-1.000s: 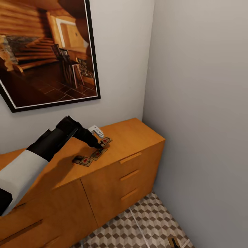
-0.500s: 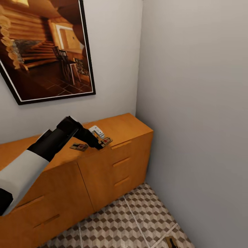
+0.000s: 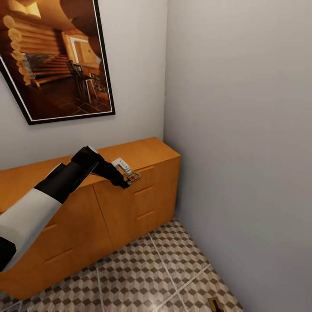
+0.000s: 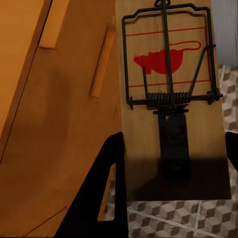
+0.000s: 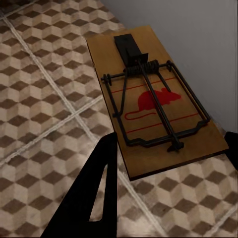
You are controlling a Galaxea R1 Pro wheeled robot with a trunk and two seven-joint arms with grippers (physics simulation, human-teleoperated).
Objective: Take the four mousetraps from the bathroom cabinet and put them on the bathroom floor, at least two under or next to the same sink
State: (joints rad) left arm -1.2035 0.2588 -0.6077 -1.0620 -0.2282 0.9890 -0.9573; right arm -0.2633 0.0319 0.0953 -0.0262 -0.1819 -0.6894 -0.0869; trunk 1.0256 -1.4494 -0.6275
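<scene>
My left gripper [image 3: 128, 181] is shut on a mousetrap [image 3: 133, 177], a small wooden board with dark wire and a red mouse print. It hangs level with the top front edge of the orange-brown cabinet [image 3: 143, 203], in front of the drawers. In the left wrist view the mousetrap [image 4: 168, 79] sits between the black fingers [image 4: 106, 198]. My right gripper [image 5: 171, 148] is shut on a second mousetrap [image 5: 153, 104], held well above the cube-patterned bathroom floor [image 5: 44, 89] near the wall. A bit of that trap [image 3: 215, 304] shows at the head view's bottom edge. The sink is out of view.
The cabinet stands in a corner against two grey walls, and the right wall [image 3: 242, 130] is close. A framed picture [image 3: 56, 60] hangs above the cabinet. Tiled floor [image 3: 147, 268] spreads in front of the drawers.
The head camera has pulled back from the cabinet, so more floor shows. The left gripper has carried its mousetrap off the cabinet top past the front edge. The traps lying on the top have dropped from sight.
</scene>
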